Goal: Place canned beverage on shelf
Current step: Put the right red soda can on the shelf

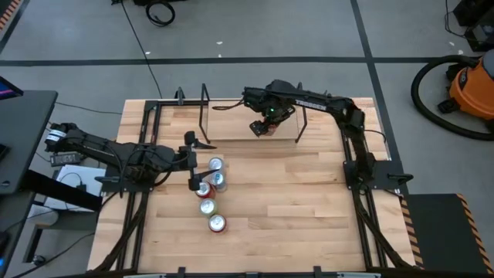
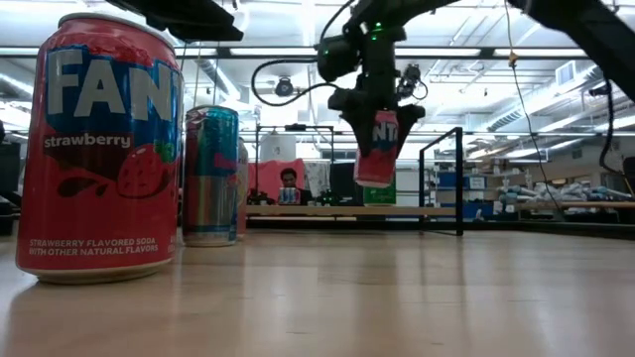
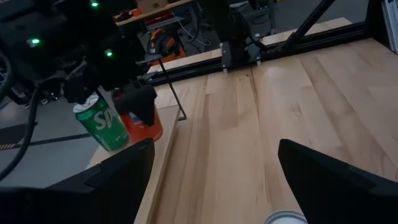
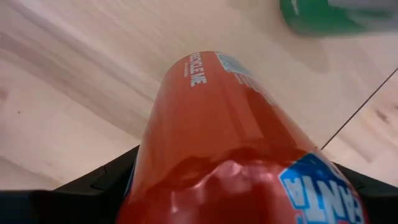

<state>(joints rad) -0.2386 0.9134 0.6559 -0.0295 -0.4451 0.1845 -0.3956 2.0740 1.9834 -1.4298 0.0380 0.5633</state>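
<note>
Red can over the shelf

Your right gripper (image 2: pixel 375 129) was clamped on the red can (image 2: pixel 375 149), just above the shelf (image 2: pixel 337 210), beside a green can (image 3: pixel 102 124). Lower it straight, gently. Left gripper (image 3: pixel 211 180) was spread apart, well away.

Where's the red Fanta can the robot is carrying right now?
The red Fanta can is held in the right gripper, hanging just above the shelf at the far side of the table, next to a green can already standing there.
</note>
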